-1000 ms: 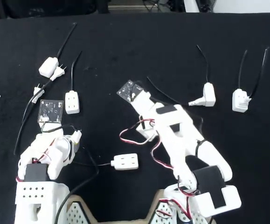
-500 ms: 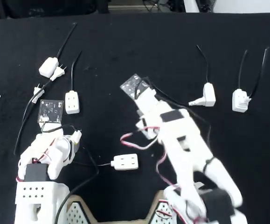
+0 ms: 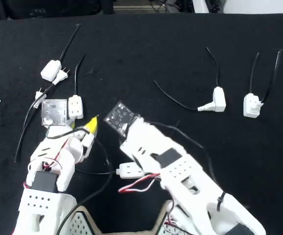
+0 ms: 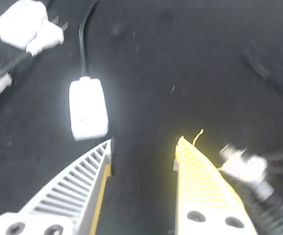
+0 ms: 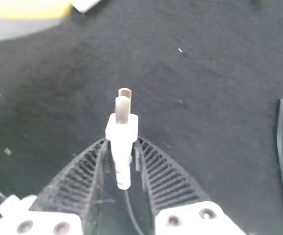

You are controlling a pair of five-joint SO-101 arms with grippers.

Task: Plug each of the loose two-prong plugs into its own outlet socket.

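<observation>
Right gripper (image 5: pixel 121 146), fingers pinching a plug (image 5: pixel 123 122), is swinging leftward across the surface (image 3: pixel 180 39); left gripper (image 4: pixel 143 143), fingers spread, is edging forward near a socket (image 4: pixel 87 108).

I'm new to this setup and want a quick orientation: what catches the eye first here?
The right gripper is clamped on a white two-prong plug, prongs pointing away from its fingers. The left gripper hangs open near a white outlet socket on the black table.
</observation>
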